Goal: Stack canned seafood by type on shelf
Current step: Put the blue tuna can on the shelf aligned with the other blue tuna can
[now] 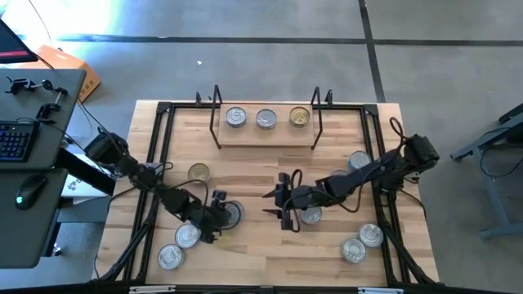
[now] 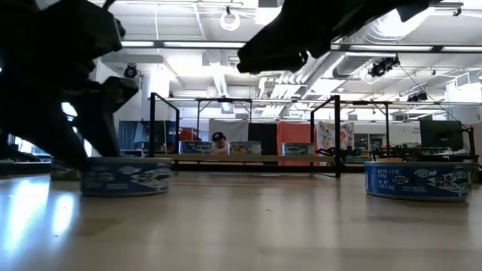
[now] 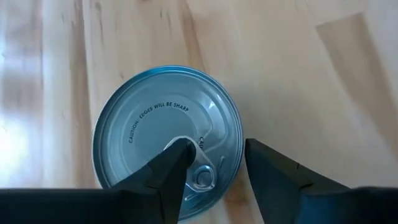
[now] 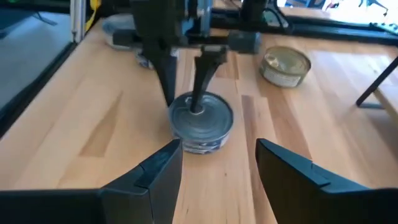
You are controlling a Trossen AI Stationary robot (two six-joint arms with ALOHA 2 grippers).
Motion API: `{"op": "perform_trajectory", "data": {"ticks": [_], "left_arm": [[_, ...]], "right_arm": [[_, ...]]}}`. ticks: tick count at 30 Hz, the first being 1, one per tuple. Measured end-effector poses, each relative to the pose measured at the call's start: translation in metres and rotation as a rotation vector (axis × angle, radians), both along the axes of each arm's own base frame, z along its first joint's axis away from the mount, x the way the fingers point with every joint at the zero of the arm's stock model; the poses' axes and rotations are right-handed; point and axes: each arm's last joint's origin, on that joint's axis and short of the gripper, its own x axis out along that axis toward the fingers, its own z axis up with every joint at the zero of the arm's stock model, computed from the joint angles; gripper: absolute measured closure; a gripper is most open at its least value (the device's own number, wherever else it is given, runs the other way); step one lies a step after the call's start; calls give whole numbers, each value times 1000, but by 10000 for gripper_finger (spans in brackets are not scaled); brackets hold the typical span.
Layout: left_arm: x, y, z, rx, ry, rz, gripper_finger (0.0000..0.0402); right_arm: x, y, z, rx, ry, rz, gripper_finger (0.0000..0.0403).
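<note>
- Since the left gripper (image 3: 214, 171) hangs open over a tin (image 3: 166, 140), one finger above its lid, spread wider before descending.
- Right gripper (image 4: 217, 168) waits released, empty.

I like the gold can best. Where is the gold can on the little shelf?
In the high view, the gold-topped can sits on the shelf at its right end, beside two silver cans, near the right wire upright.

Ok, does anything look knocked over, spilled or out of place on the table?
Nothing stands out. Three round tins sit flat in a row on the light wooden shelf; the other tins lie flat on the wooden table. The left gripper hovers over one silver-lidded tin.
</note>
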Motion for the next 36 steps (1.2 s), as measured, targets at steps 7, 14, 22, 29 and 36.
{"op": "perform_trajectory", "data": {"ticks": [7, 14, 22, 29, 36], "left_arm": [[3, 29, 2, 197, 65, -33, 281], [-11, 48, 36, 250, 41, 120, 283], [-1, 56, 32, 227, -67, 218, 282], [10, 82, 1, 227, 10, 447, 282], [19, 95, -13, 206, 32, 534, 313]], "right_arm": [[12, 2, -26, 4, -13, -122, 206], [31, 7, -61, 71, -110, -149, 206], [39, 10, -71, 101, -211, -141, 206], [39, 10, -72, 95, -206, -139, 206], [39, 10, -72, 72, -206, -129, 206]]}}
